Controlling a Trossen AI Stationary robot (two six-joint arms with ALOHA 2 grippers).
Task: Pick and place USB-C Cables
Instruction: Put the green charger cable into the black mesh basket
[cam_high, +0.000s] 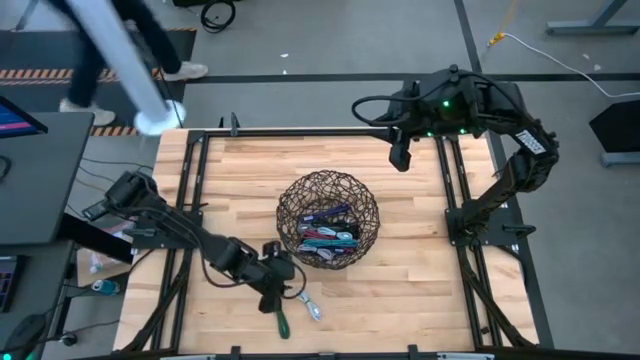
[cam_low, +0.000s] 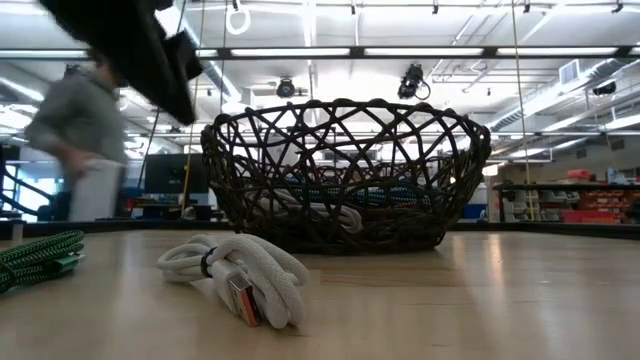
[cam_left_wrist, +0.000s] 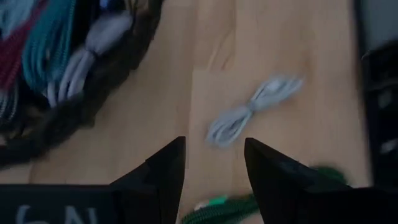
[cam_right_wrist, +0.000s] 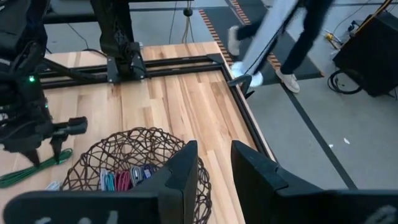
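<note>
The USB-C cables are short cords folded into small bundles. Several, in teal, magenta, purple and pale silver-blue, lie heaped inside the dark wire basket (cam_high: 328, 219) at the middle of the counter (cam_high: 420, 290). Two more lie outside it on the bare wood. A silvery light blue bundle (cam_high: 311, 305) rests just off the basket's near-left side, pinched at its waist so the loops fan out at both ends. A green bundle (cam_high: 281, 322) lies just beyond it, farther from the basket and close to the counter's front edge.

The left pincer (cam_high: 275, 290) hangs over these two loose bundles, close beside the basket, its fingers (cam_left_wrist: 166, 171) apart in a moderate gap and holding nothing. From its wrist view the silvery bundle lies just ahead of the fingertips.

The right pincer (cam_high: 400, 155) waits well behind the basket near the counter's far rail, fingers (cam_right_wrist: 180, 174) narrowly apart and empty.

The wood to the basket's right and front-right is open. A person (cam_high: 120, 50) walks on the floor past the far-left corner.
</note>
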